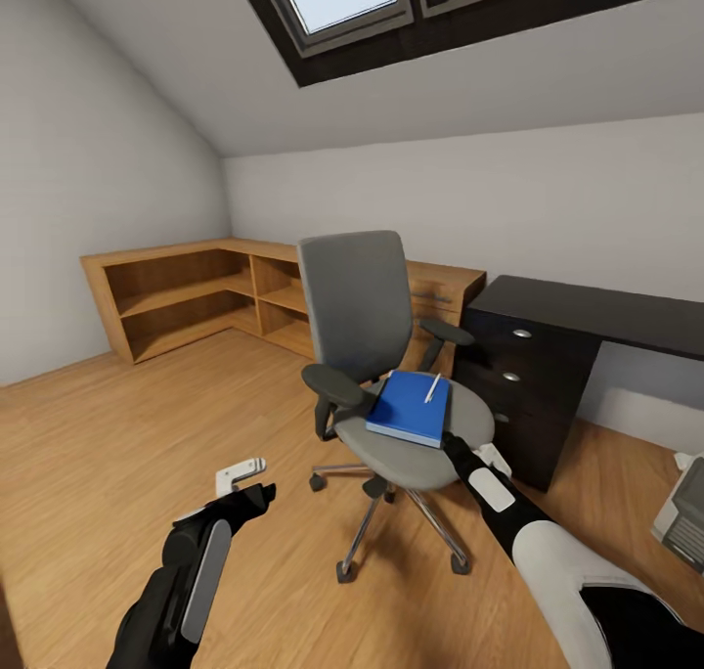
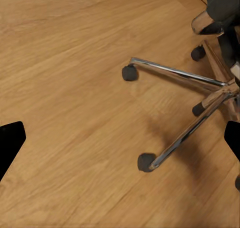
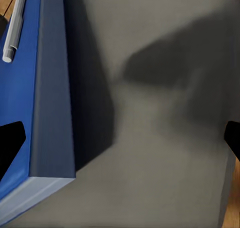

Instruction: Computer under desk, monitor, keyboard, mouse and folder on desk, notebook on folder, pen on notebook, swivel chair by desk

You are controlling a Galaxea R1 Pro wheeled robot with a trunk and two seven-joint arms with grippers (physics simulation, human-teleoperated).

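Note:
The grey swivel chair (image 1: 358,309) stands in the middle of the room, left of the black desk (image 1: 606,309). On its seat lies a blue flat book (image 1: 411,407) with the white pen (image 1: 432,387) on top; I cannot tell whether it is the folder or the notebook. My right gripper (image 1: 453,442) is open just above the seat, beside the book's near corner. The right wrist view shows the book (image 3: 30,98), the pen (image 3: 15,23) and the seat (image 3: 165,138) up close between the open gripper (image 3: 120,143). My left gripper (image 1: 244,483) hangs open over the floor. The computer (image 1: 684,512) is at the right edge.
A light wooden shelf unit (image 1: 196,292) runs along the far walls behind the chair. The desk's black drawer unit (image 1: 523,395) is close to the chair's right side. The chair's metal star base (image 2: 200,88) with castors spreads over the wooden floor (image 1: 117,454), to the right of my left gripper (image 2: 120,143).

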